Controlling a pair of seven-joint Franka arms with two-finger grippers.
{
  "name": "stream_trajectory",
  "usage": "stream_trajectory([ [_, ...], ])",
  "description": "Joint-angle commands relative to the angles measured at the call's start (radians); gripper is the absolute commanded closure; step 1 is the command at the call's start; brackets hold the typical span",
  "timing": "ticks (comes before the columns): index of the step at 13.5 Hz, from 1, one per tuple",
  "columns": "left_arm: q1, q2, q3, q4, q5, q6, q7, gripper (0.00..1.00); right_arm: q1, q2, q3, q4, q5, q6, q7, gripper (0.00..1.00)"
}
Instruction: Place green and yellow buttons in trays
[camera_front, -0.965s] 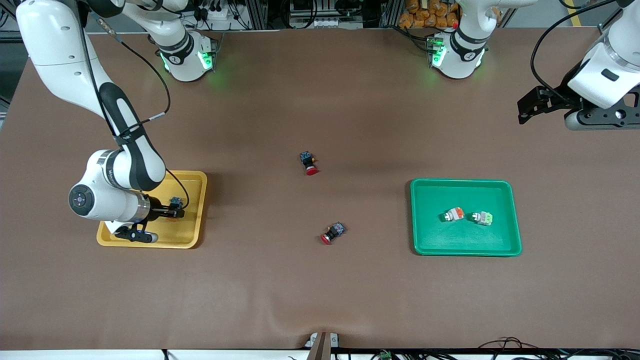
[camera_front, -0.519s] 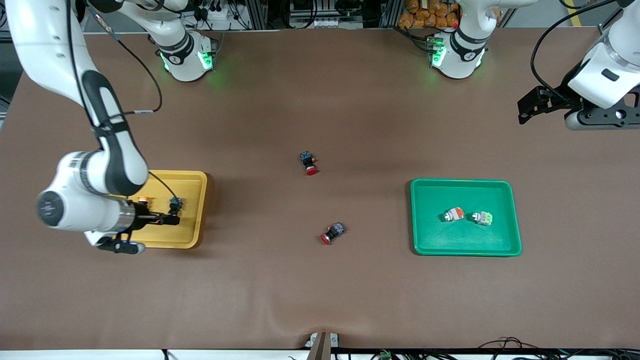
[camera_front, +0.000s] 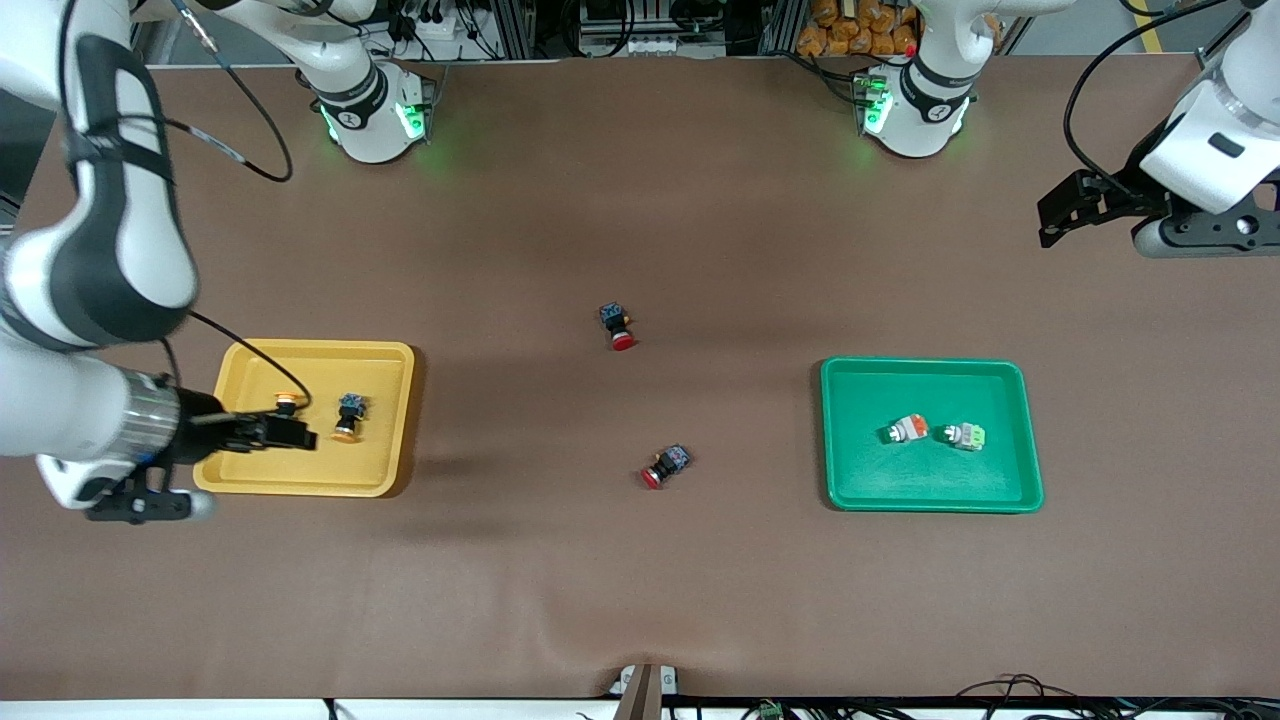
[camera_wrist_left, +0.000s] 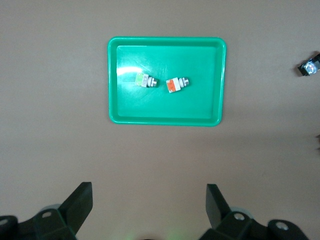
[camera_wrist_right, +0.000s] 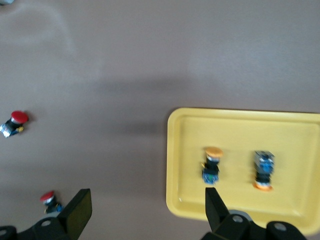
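Hovering over our yellow tray (camera_front: 385, 420), our right gripper (camera_front: 290, 434) gapes empty, both yellow-capped buttons (camera_front: 346, 418) ahead and to its right; our left gripper (camera_front: 1055, 215) waits open.

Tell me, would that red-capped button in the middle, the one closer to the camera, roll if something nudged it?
Probably somewhat. The red-capped button lies on its side on the table, and its cap looks round, so it might roll in a short curve. Its blocky dark body would likely stop it soon. It looks stiff and small, probably light.

Yellow tray (camera_front: 380, 420): corner toward right arm's end hidden under right tool (camera_front: 285, 433); left arm cut off.
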Motion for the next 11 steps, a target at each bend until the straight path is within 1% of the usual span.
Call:
stream_trajectory([
  [1,0.002,-0.005,0.000,0.016,-0.006,-0.009,0.008,0.00,-0.009,-0.061,0.022,0.058,-0.087,-0.089,-0.009,0.00],
  [3,0.004,0.000,0.000,0.014,-0.003,-0.009,0.010,0.00,-0.009,-0.130,0.020,0.058,-0.102,-0.185,0.009,0.00],
  [5,0.000,0.006,0.000,0.016,-0.003,-0.009,0.008,0.00,-0.009,-0.217,0.020,0.043,-0.140,-0.224,0.044,0.00],
  [8,0.000,0.007,0.000,0.017,-0.003,-0.009,0.010,0.00,-0.014,-0.287,0.016,0.012,-0.165,-0.297,0.113,0.00],
  [11,0.002,0.003,0.000,0.020,-0.005,-0.009,0.010,0.00,-0.018,-0.411,0.010,-0.125,-0.164,-0.281,0.116,0.00],
])
